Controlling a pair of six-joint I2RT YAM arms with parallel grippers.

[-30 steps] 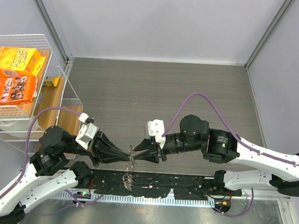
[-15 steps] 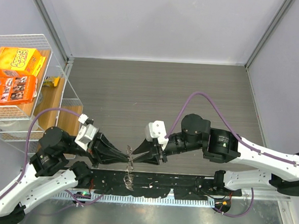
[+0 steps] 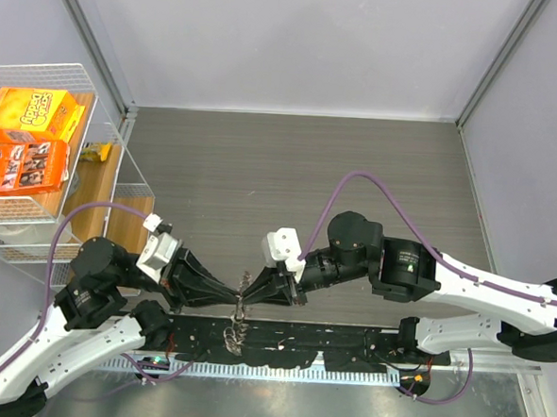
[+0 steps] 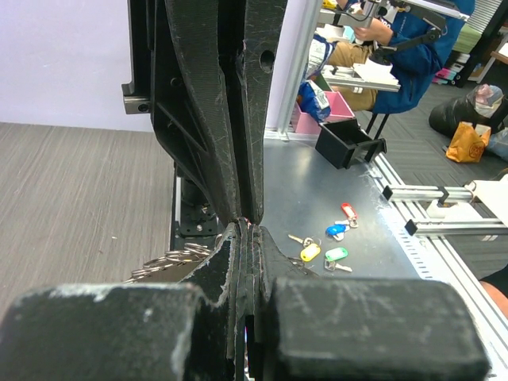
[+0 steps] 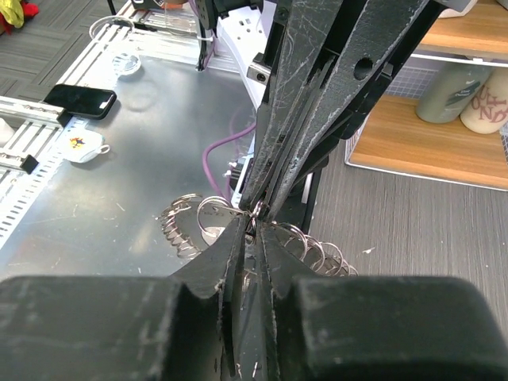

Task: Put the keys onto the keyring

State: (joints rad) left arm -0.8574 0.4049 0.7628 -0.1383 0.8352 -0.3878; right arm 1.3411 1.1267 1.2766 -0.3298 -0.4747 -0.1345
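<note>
Over the near edge of the table [image 3: 262, 170], your left gripper [image 3: 228, 296] and right gripper [image 3: 257, 290] meet tip to tip. Both have their jaws pressed together on the keyring [image 5: 181, 232], held off the surface between them, its silvery coils fanning either side. You cannot tell whether a loose key is pinched there too.

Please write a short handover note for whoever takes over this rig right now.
Left gripper: shut, pinching the keyring, which hangs between the two arms.
Right gripper: shut, tip to tip with the left one at the ring; what it pinches is hidden.
Loose keys: lying on the table.
Done: ring held off the surface at the meeting fingertips.
Left: check whether a key is on the ring; if not, thread one.
</note>
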